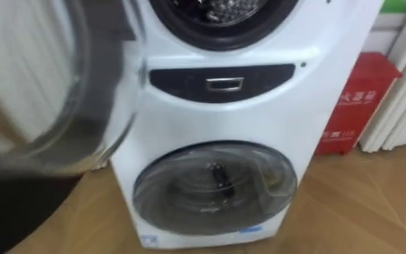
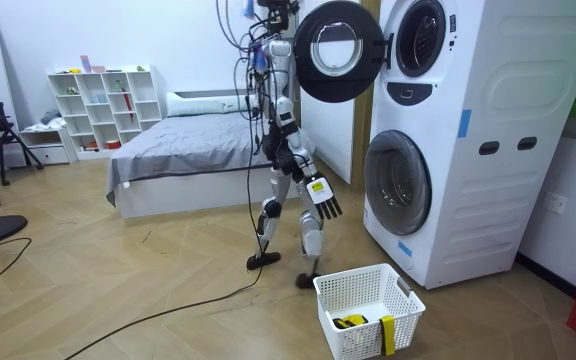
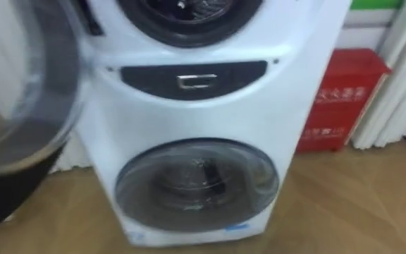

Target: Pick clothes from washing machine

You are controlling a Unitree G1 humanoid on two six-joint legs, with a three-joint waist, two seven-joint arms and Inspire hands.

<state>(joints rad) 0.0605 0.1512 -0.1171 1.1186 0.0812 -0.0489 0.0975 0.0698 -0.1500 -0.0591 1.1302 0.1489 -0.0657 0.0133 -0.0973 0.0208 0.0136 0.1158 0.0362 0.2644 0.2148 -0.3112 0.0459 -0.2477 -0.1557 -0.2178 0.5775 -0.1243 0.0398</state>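
White washing machine (image 1: 259, 120), red box (image 1: 358, 102), white basket (image 2: 408, 318)

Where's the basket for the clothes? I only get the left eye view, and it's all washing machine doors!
Observer: A white laundry basket stands on the floor by the robot's feet, close to the washing machine.
Operator: Is anything in it?
Observer: Yes, something yellow and dark lies at the bottom. I can't tell what it is.
Operator: What's my robot hand doing?
Observer: The right robot hand hangs low in front of the legs, fingers straight, holding nothing.
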